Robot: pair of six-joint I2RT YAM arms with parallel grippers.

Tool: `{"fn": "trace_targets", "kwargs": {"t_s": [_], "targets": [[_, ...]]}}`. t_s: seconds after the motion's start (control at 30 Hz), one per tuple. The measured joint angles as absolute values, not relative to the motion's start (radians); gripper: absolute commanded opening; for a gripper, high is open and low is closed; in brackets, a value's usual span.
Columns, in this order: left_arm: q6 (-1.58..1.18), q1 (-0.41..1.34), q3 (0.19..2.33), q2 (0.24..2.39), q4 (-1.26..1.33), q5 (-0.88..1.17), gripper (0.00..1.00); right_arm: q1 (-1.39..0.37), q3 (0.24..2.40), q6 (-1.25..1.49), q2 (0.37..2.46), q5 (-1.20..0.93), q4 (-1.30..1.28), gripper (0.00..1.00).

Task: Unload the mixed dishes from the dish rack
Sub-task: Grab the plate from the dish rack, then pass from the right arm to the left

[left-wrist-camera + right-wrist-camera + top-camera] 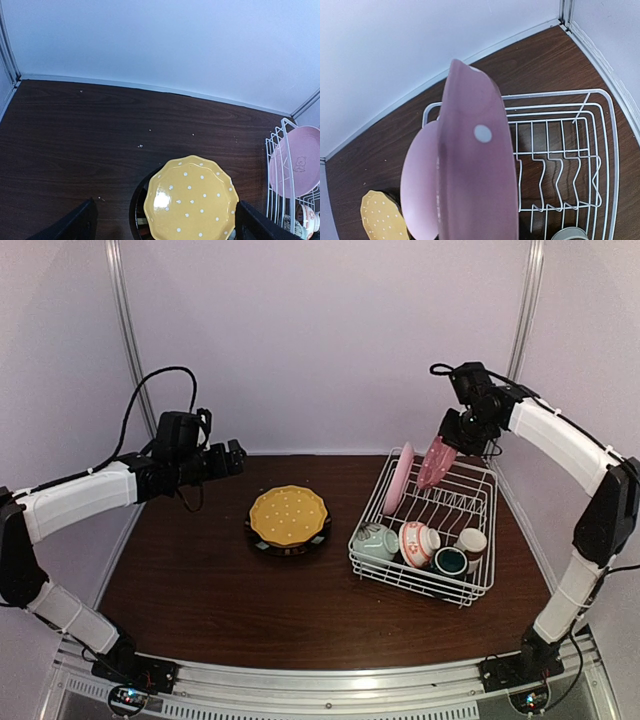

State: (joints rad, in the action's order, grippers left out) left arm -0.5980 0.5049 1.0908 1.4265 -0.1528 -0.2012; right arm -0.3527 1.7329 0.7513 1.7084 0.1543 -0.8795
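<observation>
The right fingers [450,440] pinch a pink plate [436,464] by its rim to clear the rack [465,500]; the left fingers [232,455] hang spread.

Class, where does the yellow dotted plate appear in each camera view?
Top external: yellow dotted plate mid-table, left of the dish rack.
Left wrist: plate bottom centre; rack at right edge.
Right wrist: plate in bottom-left corner.
Shared landmark: the rack.

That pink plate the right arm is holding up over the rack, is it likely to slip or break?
Probably stiff and breakable: the held pink plate looks like glazed ceramic. Its glossy surface may be slippery, and the right gripper pinches only its rim, so it could swing or slide.
</observation>
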Motion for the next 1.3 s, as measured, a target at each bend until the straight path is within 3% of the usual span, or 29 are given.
{"fn": "trace_targets", "kwargs": {"t_s": [0.47,0.67,1.13,1.3], "targets": [[-0.588,0.505,1.092,1.422,-0.145,-0.169,0.97,-0.366,1.765,0.691,1.597,0.155,-0.845,0.16],[-0.543,0.505,1.092,1.395,-0.107,-0.107,0.97,-0.366,1.701,0.607,1.486,0.116,-0.768,0.06],[-0.446,0.522,1.098,1.367,0.008,0.281,0.97,-0.376,1.438,0.526,1.382,-0.418,-0.350,0.00],[-0.435,0.560,1.127,1.396,0.029,0.393,0.90,-0.421,1.408,0.524,1.406,-0.553,-0.255,0.00]]}}
